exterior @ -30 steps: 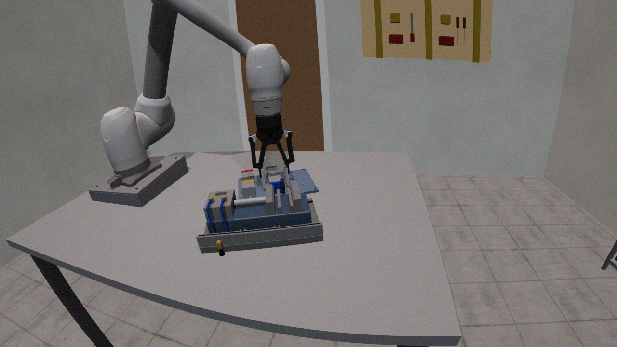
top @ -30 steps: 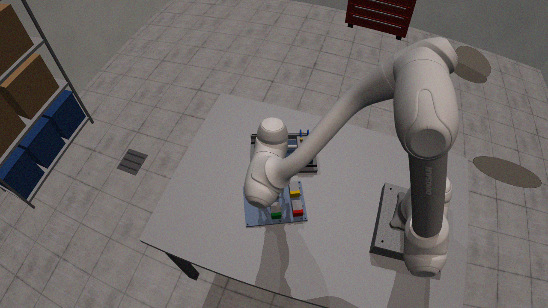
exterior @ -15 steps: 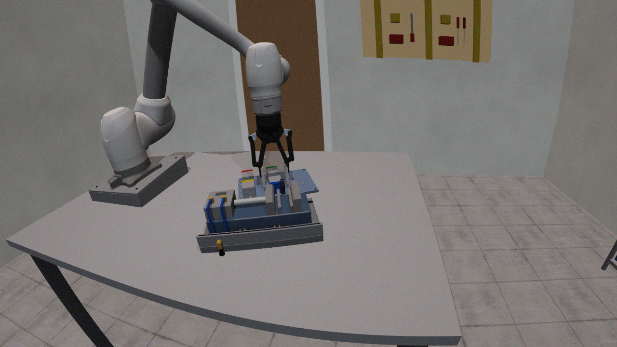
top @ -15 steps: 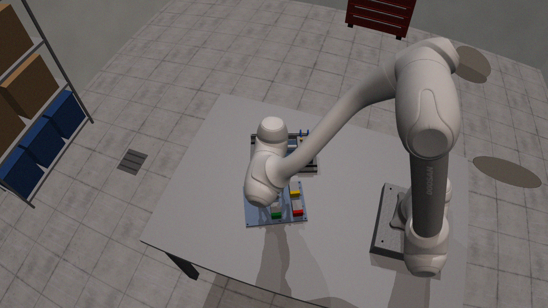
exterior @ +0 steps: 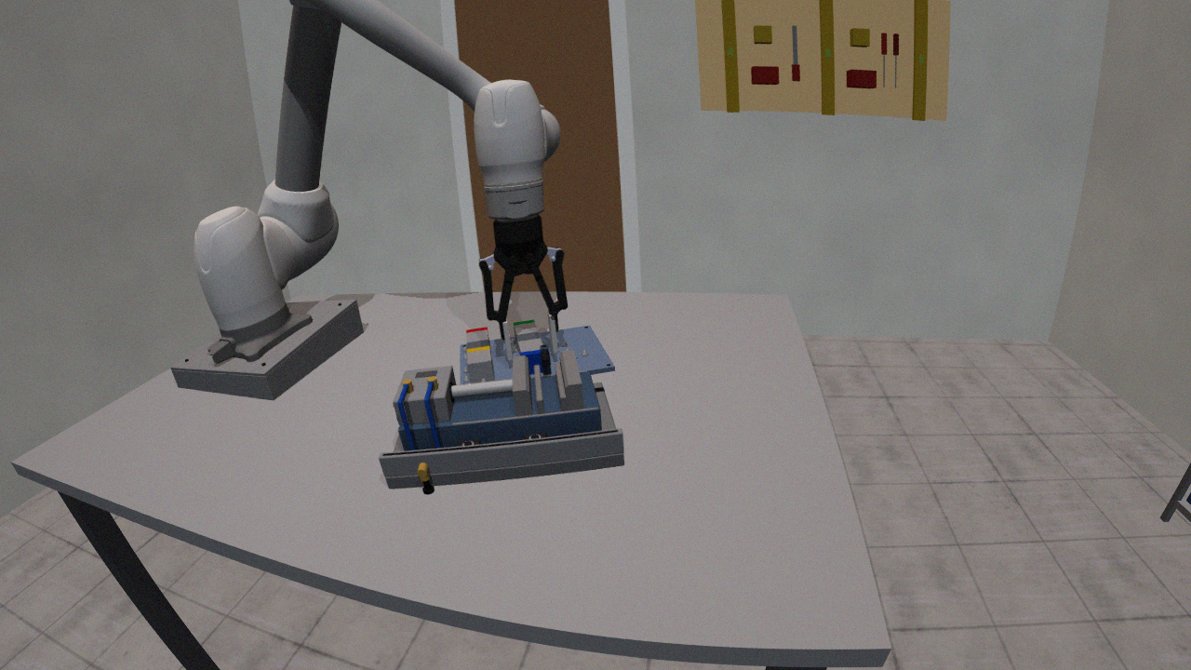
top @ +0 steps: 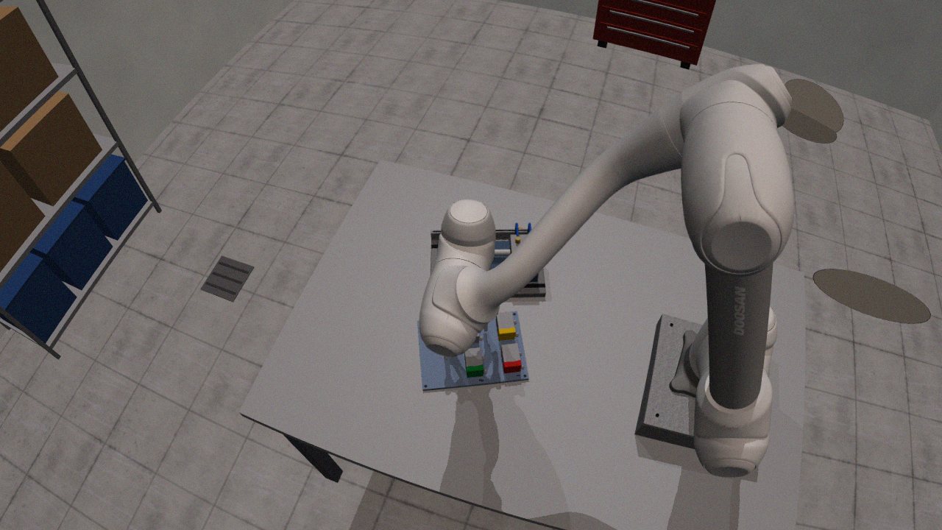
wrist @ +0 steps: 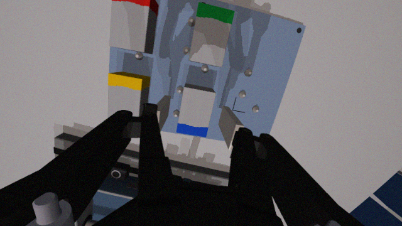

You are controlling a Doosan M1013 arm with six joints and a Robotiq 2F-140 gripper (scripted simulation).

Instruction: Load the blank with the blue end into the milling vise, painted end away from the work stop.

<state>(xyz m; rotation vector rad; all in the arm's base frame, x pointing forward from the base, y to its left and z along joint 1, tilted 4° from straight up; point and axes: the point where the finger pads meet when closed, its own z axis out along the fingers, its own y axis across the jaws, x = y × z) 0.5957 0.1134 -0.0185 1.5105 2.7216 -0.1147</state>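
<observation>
a: what sits nearest in the exterior view?

b: the milling vise [exterior: 500,399] on its raised plate [exterior: 508,460], towards the front of the table [exterior: 666,533]. two blue hoses run down the block at its left end, and a pale rod crosses between the blocks.

a: and behind it?

b: the infeed plate [wrist: 276,63], light blue, just beyond the vise. four blanks lie on it: the blank with the blue end [wrist: 197,110] on the side next to the vise, the green-ended blank [wrist: 211,36] in line behind it, the yellow-ended blank [wrist: 125,91] and the red-ended blank [wrist: 130,25] in the next row.

a: where is the gripper?

b: the gripper [wrist: 195,120] hangs straight down from the wrist, above the blue-ended blank. in the wrist view its fingers stand one on each long side of that blank, with a strip of plate showing between each pad and the blank.

a: so it has hold of it?

b: no. the jaws are about half open and grip nothing; the blank lies flat on the plate, blue end towards the vise.

a: farther back?

b: the arm's base plate [exterior: 333,328] at the table's far left corner, then a brown door and a tool board [exterior: 824,54] on the wall.
</observation>
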